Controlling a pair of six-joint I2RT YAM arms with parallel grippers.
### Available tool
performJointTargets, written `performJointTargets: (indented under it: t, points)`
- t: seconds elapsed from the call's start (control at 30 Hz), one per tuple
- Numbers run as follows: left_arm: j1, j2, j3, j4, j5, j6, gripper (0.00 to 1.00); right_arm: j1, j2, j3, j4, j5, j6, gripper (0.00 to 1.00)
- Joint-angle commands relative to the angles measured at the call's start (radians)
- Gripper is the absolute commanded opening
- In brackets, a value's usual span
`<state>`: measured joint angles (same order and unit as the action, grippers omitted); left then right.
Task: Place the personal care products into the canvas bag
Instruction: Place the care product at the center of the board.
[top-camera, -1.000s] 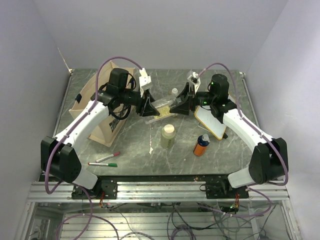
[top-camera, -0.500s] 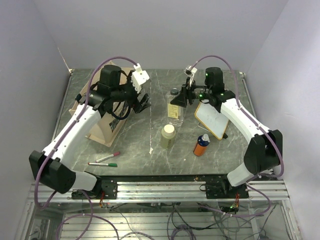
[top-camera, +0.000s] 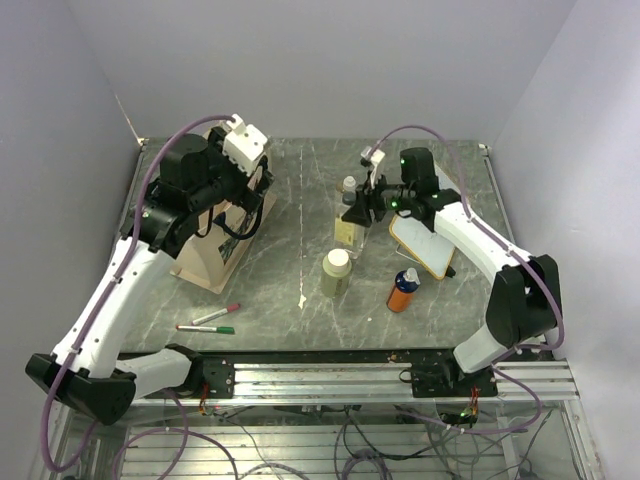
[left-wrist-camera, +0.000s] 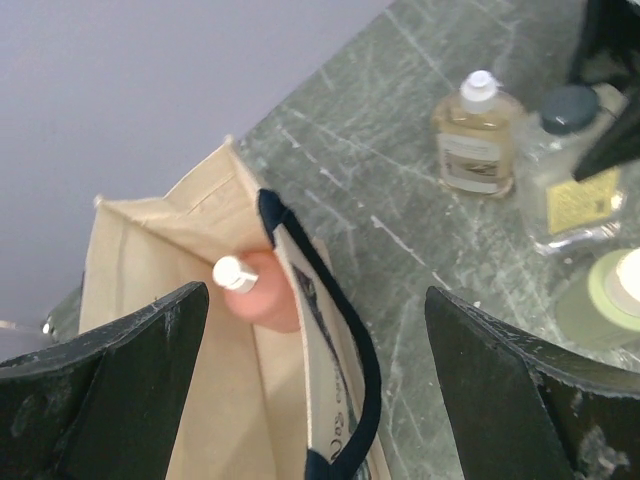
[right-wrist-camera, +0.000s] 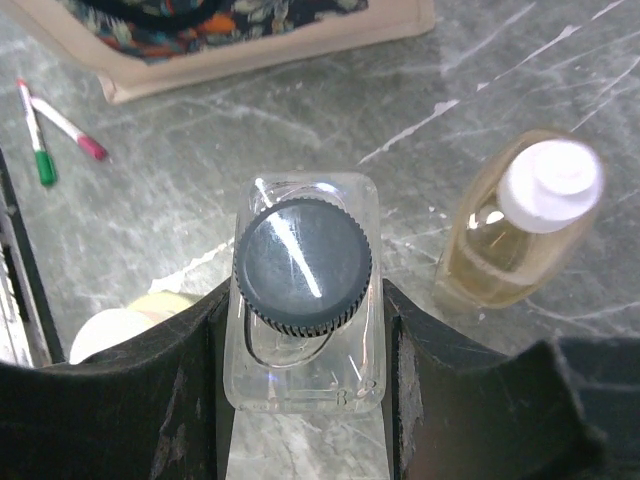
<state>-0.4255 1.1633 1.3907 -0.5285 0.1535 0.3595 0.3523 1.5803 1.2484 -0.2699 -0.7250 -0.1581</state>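
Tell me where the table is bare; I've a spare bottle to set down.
Bare marble: between the canvas bag and the pale green bottle; along the near edge from the marker pens to the orange bottle. Crowded: around the right gripper's clear bottle, the amber bottle and whiteboard.

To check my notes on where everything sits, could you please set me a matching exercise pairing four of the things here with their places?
Things:
1. pink bottle
2. clear bottle with black cap
3. amber bottle
4. marker pens

Places:
A. lying on the table, towards its near edge
B. inside the bag
C. clamped between the fingers of the right pincer
D. standing free on the table, right beside the clear bottle

Pairs: 1-B, 2-C, 3-D, 4-A
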Motion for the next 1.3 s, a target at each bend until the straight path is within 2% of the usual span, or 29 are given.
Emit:
performJointTargets:
  t: [0.0,0.17,0.47,0.67,0.73,0.8,1.03,1.2,1.27]
  points:
    - [0.062,-0.031,0.015,0.026,-0.111,-0.102,0.99,0.04,-0.088,-0.077,0.176,-0.017,-0.12,0.0]
    - [0.134,-0.049,0.028,0.01,-0.126,-0.167,0.99,0.046,-0.162,-0.239,0.336,-0.03,-0.201,0.0]
    - [0.178,-0.071,0.008,-0.004,-0.155,-0.174,0.99,0.047,-0.219,-0.434,0.409,-0.035,-0.26,0.01]
    - [0.202,-0.077,-0.005,-0.006,-0.171,-0.187,0.99,0.048,-0.258,-0.48,0.404,-0.014,-0.269,0.31]
    - [0.221,-0.073,-0.007,-0.018,-0.188,-0.198,0.99,0.048,-0.27,-0.483,0.397,0.003,-0.271,0.57]
    - [0.241,-0.066,-0.006,-0.037,-0.207,-0.201,0.99,0.049,-0.275,-0.471,0.376,0.015,-0.276,0.69]
    - [0.301,-0.039,-0.023,-0.086,-0.26,-0.186,0.99,0.048,-0.265,-0.371,0.27,0.028,-0.274,0.86]
    - [0.325,0.0,0.006,-0.137,-0.228,-0.156,1.0,0.048,-0.284,-0.293,0.191,0.051,-0.281,0.89]
    - [0.326,0.012,0.028,-0.166,-0.162,-0.127,1.0,0.049,-0.276,-0.241,0.149,0.054,-0.278,0.89]
